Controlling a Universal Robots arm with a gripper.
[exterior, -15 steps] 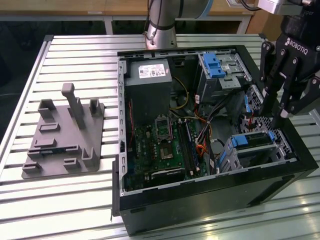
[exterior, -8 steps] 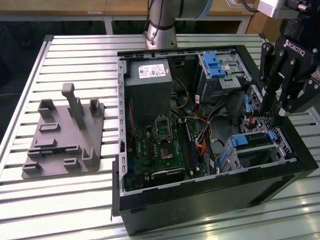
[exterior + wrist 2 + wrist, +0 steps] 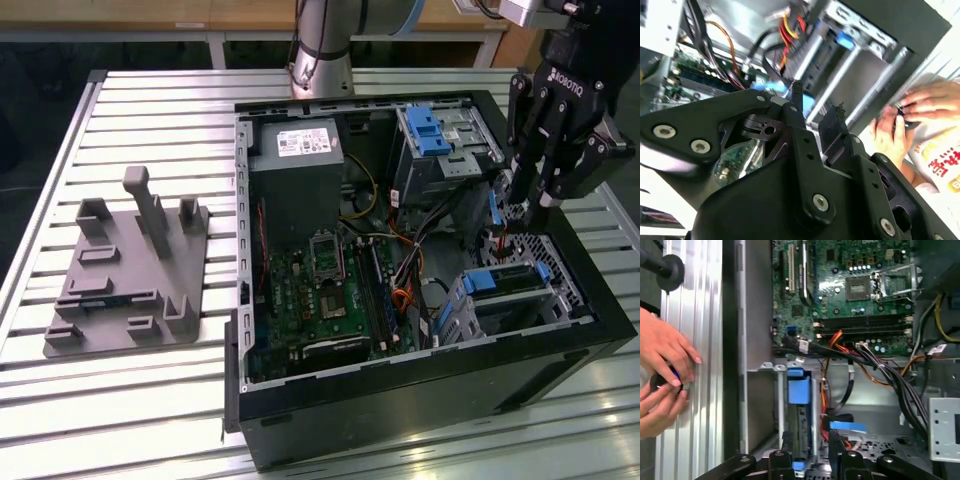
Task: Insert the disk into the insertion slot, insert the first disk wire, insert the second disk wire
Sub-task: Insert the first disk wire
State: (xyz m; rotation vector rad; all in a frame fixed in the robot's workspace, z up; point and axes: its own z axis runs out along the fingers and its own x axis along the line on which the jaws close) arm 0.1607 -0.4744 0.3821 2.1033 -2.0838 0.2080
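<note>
The disk (image 3: 500, 283), silver in a bright blue carrier, sits in the insertion slot (image 3: 556, 268) of grey perforated metal at the case's corner on the exterior view's right. The first wrist view shows the disk (image 3: 800, 412) lying lengthwise in the bay. My gripper (image 3: 527, 215) hangs just above and behind it, fingers a little apart with nothing seen between them. A blue-ended connector (image 3: 847, 426) on a red wire (image 3: 503, 241) lies right beside one fingertip (image 3: 834, 439). In the second wrist view the gripper (image 3: 817, 102) points at the bundle of wires.
A taller silver cage with a blue tab (image 3: 430, 132) stands left of the gripper in the exterior view. The motherboard (image 3: 325, 290) and power supply (image 3: 295, 170) fill the rest of the case. A grey fixture (image 3: 130, 265) lies at the exterior view's left. A person's hands (image 3: 665, 375) rest on the slatted table outside the case.
</note>
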